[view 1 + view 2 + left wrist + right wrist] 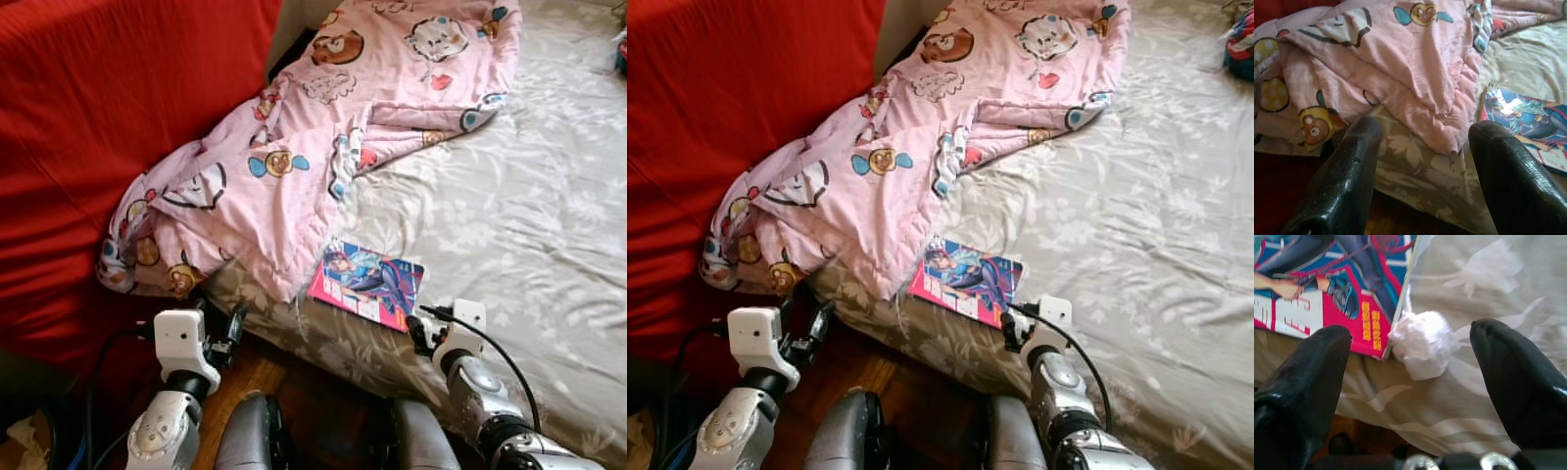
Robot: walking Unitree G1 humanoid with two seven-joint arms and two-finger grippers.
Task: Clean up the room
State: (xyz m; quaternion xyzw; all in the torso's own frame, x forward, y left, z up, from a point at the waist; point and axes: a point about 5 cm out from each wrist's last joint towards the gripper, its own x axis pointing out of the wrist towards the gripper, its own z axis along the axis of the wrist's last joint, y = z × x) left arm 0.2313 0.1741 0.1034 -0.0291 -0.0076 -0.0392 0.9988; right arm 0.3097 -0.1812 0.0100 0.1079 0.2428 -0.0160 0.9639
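- Crumpled paper wad (1422, 343): on the bed sheet (509, 225) near its edge, touching the magazine (367, 282) corner; right gripper (1410, 377) fingers spread wide either side.
- Likely light, soft, crushable; pinch across the middle.
- Left gripper (1422, 161) spread wide, empty, at the bed edge.
- Pink blanket (323, 137) heaped toward 11 o'clock.

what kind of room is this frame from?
Most likely a bedroom: a bed with a grey floral sheet, a rumpled pink cartoon-print quilt on it, and a magazine near the mattress edge.
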